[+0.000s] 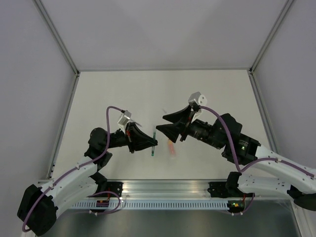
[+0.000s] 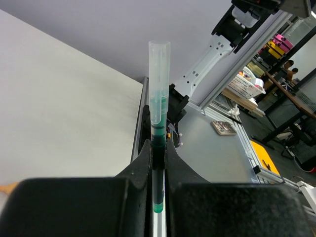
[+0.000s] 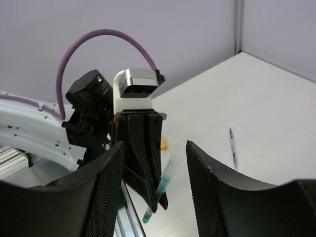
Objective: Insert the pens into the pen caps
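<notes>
Two robot arms, white shell links w/ black joints. Both the left arm (image 1: 69, 180) and the right arm (image 1: 276, 170) carry a purple cable (image 1: 109, 112) and a silver-white camera block (image 1: 196, 98) at the wrist. The left gripper (image 1: 155, 143) and right gripper (image 1: 159, 123) are black w/ wedge-shaped fingers. The right pair's pads (image 3: 106, 192) have a fine mesh texture. A green LED (image 1: 243, 146) glows on the left arm's black housing. Small red and yellow connectors (image 1: 102, 201) sit at the bases.

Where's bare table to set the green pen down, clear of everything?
The far strip of the table, between the back wall and both arms, is bare across its width. Crowded: the centre, where the left gripper clamps the green pen in its jaws, facing the open right gripper, with the orange pen, blurred, just beside them.
</notes>
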Tool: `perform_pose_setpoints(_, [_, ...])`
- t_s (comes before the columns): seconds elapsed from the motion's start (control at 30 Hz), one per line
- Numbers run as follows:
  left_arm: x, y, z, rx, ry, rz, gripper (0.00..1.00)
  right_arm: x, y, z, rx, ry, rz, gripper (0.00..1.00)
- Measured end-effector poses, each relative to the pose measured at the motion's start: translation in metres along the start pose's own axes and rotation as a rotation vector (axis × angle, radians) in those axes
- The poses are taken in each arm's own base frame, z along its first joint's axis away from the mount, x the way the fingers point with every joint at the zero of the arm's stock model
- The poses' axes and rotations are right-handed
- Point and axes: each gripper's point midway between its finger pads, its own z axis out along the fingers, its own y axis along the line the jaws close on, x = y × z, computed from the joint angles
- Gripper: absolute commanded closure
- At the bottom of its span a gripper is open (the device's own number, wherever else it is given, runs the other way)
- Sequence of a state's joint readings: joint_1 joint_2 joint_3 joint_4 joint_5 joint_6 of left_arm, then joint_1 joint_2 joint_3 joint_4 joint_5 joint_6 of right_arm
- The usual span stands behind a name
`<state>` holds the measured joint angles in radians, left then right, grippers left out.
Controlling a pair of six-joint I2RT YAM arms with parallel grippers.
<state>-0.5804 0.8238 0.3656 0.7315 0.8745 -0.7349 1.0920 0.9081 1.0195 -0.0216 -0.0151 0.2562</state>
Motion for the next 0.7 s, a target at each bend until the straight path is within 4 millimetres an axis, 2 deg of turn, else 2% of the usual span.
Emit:
perform_pose_setpoints(0.1, [0.000, -0.001, 0.000, 0.005, -0.004, 0.007, 0.98, 0.000, -0.008, 0.018, 0.048, 0.012, 0.000, 0.43])
perform_pose_setpoints(0.13, [0.001, -0.001, -0.001, 0.005, -0.003, 0.007, 0.98, 0.003, -0.011, 0.025, 0.061, 0.022, 0.001, 0.49])
perform_pose_setpoints(0.23, [0.003, -0.001, -0.002, 0.011, 0.000, 0.008, 0.98, 0.016, -0.017, 0.040, 0.086, 0.055, 0.004, 0.58])
perform_pose_setpoints(0.3, [0.005, -0.002, -0.002, 0.014, 0.003, 0.008, 0.98, 0.026, -0.020, 0.046, 0.094, 0.080, 0.007, 0.69])
perform_pose_setpoints(0.33, [0.006, -0.002, -0.003, 0.016, 0.006, 0.007, 0.98, 0.029, -0.020, 0.047, 0.095, 0.089, 0.010, 0.81])
perform_pose_setpoints(0.4, [0.008, -0.002, -0.003, 0.017, 0.008, 0.006, 0.98, 0.036, -0.020, 0.049, 0.086, 0.104, 0.014, 0.97])
perform_pose_setpoints(0.53, [0.007, -0.005, -0.004, 0.023, 0.009, 0.011, 0.98, 0.055, -0.011, 0.045, 0.028, 0.141, 0.049, 1.00])
perform_pose_setpoints(0.7, [0.018, -0.006, -0.007, 0.018, 0.034, -0.019, 0.98, 0.066, -0.007, 0.041, -0.009, 0.150, 0.091, 1.00])
